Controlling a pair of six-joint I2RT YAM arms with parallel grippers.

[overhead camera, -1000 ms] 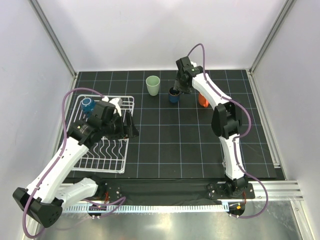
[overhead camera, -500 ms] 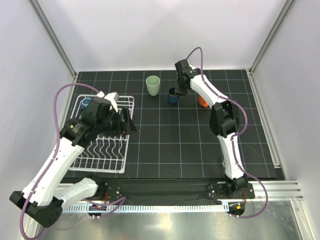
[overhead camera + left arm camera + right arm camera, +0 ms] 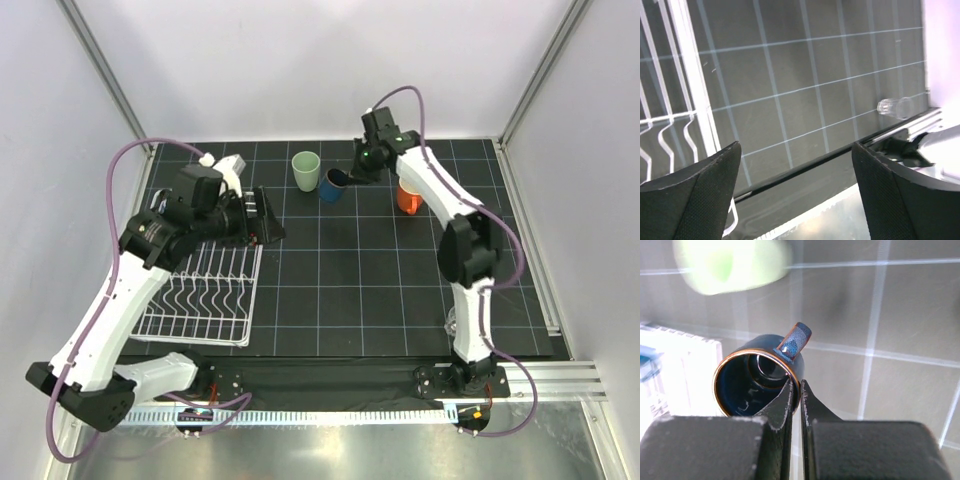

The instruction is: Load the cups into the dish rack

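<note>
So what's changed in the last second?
The right gripper shut on the dark blue mug's rim, tipped it and carried it left toward the green tumbler. The left gripper, open and empty, swung toward the table's far side beside the rack. The tumbler, orange mug and rack stayed put.

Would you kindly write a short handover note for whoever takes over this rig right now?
Left gripper: open, empty, beside the dish rack.
Right gripper: shut on the dark blue mug at its rim, mug tilted near the green tumbler.
The orange mug stands far right; clear glass at the mat's near edge.
Done: unclear; the left arm hides the rack's far corner.
Left: rack these four.
</note>
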